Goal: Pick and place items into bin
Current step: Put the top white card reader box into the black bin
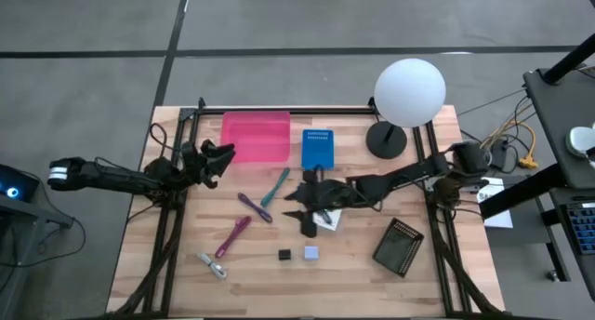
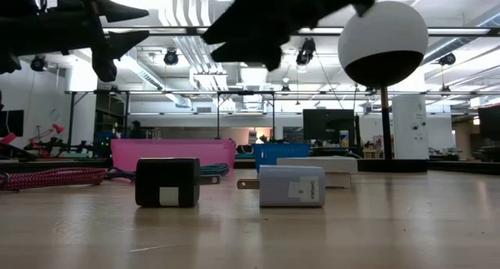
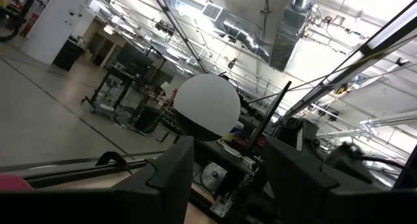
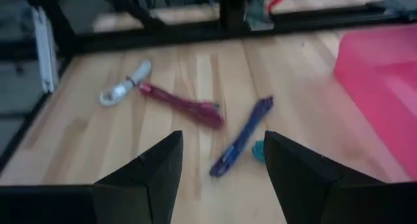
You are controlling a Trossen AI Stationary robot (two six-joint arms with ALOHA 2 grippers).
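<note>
You're at the reach step: right gripper hangs over mid-table, fingers spread and empty, with the teal cable and purple cable just beside it. Left gripper waits beside the pink bin, fingers also apart. Next you need to drop onto one cable, close, then carry it to the bin.

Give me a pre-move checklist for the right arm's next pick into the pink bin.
1. Right gripper open and empty: ok, fingers apart with nothing between.
2. Target in view: ok, purple cable lies ahead of the fingers, with the magenta cable beyond it.
3. Pink bin unobstructed: ok, its opening is uncovered.
4. Left gripper out of the path: cannot tell, it hovers beside the bin.
5. Gripper height above the table: ok, well clear.
</note>
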